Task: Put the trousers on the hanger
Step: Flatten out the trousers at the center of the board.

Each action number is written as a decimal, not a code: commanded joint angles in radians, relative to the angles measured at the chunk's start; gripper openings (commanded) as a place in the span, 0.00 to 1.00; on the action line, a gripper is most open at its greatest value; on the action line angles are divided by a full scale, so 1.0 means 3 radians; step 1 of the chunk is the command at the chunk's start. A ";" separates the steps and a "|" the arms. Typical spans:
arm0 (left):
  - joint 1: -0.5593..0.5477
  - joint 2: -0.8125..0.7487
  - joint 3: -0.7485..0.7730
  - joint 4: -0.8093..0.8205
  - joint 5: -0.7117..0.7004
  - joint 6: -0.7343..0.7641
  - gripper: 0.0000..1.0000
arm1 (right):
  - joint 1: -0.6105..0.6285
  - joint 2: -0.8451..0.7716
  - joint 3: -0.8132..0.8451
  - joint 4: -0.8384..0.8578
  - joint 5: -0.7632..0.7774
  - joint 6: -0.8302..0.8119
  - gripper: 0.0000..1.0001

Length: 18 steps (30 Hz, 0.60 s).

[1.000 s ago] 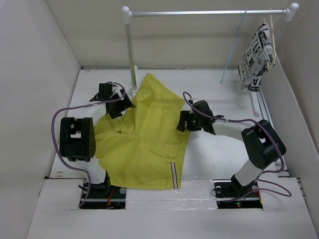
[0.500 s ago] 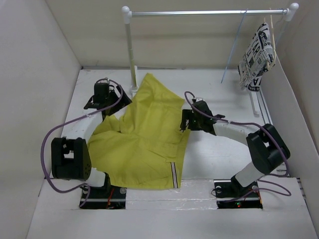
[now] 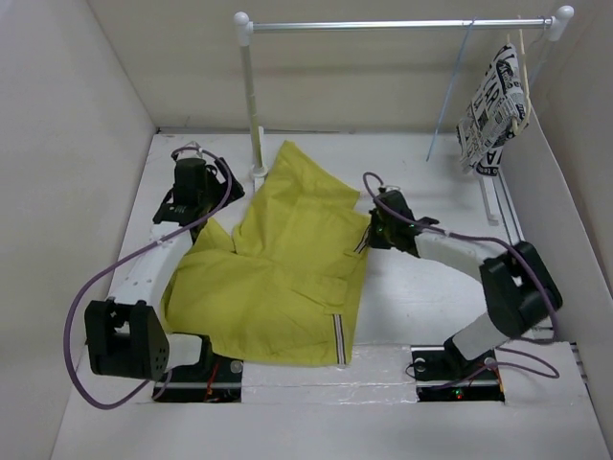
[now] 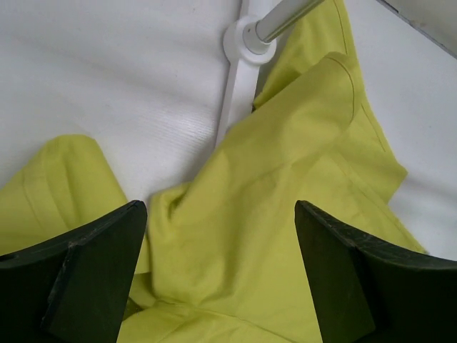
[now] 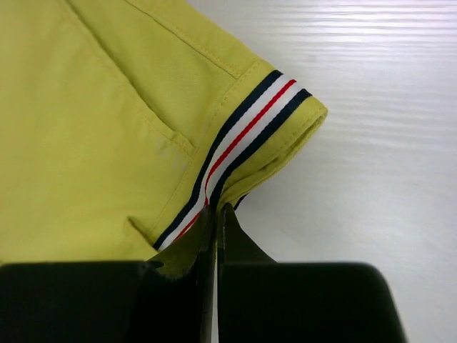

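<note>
The right gripper [image 5: 216,214] is pinched tight on the trousers [image 3: 287,268]. Its fingers are pressed together on a fold of yellow cloth right at the striped trim band [image 5: 243,136], which runs away just ahead of the fingertips, with bare table [image 5: 371,107] beside it. The left gripper [image 4: 218,214] hovers with its fingers spread wide and nothing between them. A crumpled part of the trousers lies directly beneath it, and the round foot of the rail post [image 4: 246,39] is a little ahead. The garment lies flat on the table between the two hands, most of it spread back toward the arm bases. Well beyond the right gripper, up and off to its right, the hanger [image 3: 448,91] hangs bare from the rail [image 3: 383,25], near a printed cloth [image 3: 493,105] hung at the rail's end. By my reading, only a one-handed hold has been made. The left grasp, the lift and the draping over the hanger are all left to do.
</note>
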 commanded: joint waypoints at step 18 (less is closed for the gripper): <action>-0.1044 0.1167 0.0921 0.0046 -0.0155 -0.0123 0.85 | -0.1705 -0.2067 -0.0465 -0.1124 0.0429 -0.0979 0.00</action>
